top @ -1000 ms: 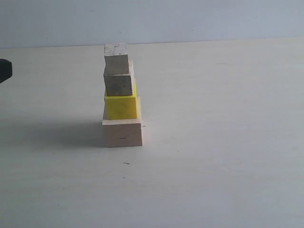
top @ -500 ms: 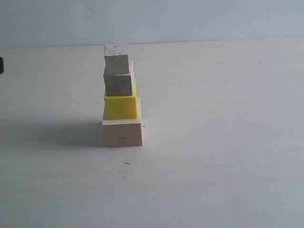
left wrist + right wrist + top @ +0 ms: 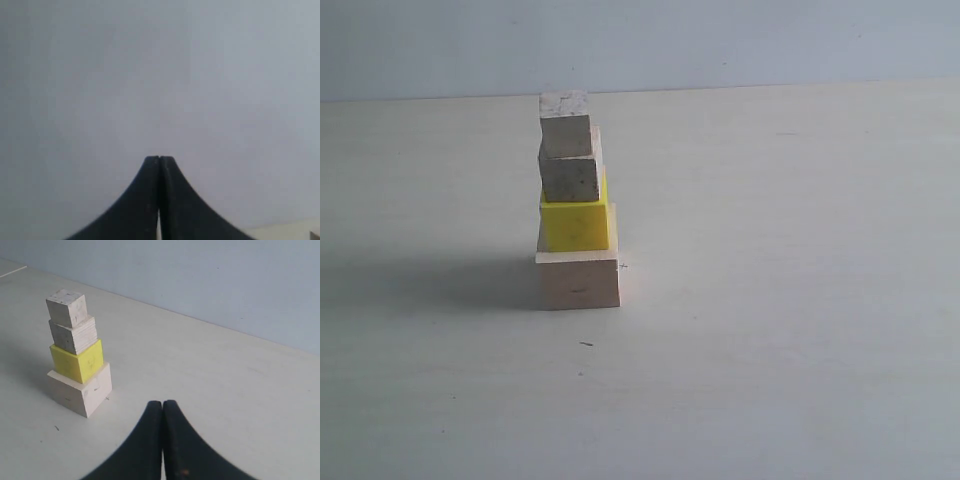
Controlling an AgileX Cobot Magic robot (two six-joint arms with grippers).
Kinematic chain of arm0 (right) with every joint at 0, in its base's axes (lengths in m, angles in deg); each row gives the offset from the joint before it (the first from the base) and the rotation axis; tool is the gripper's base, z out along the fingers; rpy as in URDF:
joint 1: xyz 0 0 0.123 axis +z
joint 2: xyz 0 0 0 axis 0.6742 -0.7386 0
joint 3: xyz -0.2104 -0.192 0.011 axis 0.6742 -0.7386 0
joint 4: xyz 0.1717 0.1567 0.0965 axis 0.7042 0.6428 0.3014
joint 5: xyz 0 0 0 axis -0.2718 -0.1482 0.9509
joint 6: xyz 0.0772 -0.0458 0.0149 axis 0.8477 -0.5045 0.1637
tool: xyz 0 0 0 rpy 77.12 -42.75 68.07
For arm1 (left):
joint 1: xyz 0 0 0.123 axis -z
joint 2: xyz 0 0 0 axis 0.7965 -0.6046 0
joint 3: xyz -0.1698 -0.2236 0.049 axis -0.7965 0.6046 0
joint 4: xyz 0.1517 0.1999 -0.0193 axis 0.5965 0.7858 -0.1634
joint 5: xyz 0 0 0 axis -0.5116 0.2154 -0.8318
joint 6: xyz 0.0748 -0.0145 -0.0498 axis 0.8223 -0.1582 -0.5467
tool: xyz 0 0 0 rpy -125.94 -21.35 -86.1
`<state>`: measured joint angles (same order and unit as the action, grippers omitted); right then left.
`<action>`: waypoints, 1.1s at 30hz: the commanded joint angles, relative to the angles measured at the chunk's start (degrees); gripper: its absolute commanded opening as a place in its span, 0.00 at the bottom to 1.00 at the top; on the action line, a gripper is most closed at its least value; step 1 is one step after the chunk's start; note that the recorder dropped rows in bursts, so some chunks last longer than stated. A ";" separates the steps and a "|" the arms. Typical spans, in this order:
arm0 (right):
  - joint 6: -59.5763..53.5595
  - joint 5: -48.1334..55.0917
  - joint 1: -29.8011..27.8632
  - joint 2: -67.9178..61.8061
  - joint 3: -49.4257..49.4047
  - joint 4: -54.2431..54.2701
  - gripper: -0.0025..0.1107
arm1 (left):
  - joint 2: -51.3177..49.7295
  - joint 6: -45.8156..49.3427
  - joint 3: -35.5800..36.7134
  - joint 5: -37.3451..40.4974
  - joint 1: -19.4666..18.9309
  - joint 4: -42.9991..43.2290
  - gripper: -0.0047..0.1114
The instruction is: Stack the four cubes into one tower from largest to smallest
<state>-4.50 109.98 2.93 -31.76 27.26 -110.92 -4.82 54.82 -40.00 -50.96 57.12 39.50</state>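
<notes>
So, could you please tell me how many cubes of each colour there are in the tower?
Pale wood: 3 (large cube, small cube, smallest cube)
Yellow: 1 (yellow cube)
Total: 4 cubes

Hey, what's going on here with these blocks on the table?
Nothing is being handled right now. A tower of four cubes stands on the table: the large pale wooden cube at the bottom, the yellow cube on it, then a small wooden cube, and the smallest cube on top. The left tool and the right tool are both shut, empty and clear of the tower; the stacking looks done.
</notes>
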 commanded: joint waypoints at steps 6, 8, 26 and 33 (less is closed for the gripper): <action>0.02 -0.77 0.02 0.18 -0.27 -0.32 0.02 | 6.93 -0.37 0.33 -0.28 -8.40 -0.57 0.04; 0.02 -0.77 0.02 0.18 -0.27 -0.32 0.02 | 6.93 -0.66 0.33 4.17 -8.40 -4.01 0.04; 0.02 -0.77 0.02 0.18 -0.27 -0.32 0.02 | 6.93 -0.66 22.88 7.64 -8.29 -13.91 0.04; 0.13 -0.77 0.02 0.18 -0.27 -0.32 0.02 | 6.93 -0.54 22.86 8.93 -8.29 -13.82 0.04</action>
<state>-4.50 109.90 2.93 -31.76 27.26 -110.92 1.89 54.49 -17.33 -41.88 48.89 26.04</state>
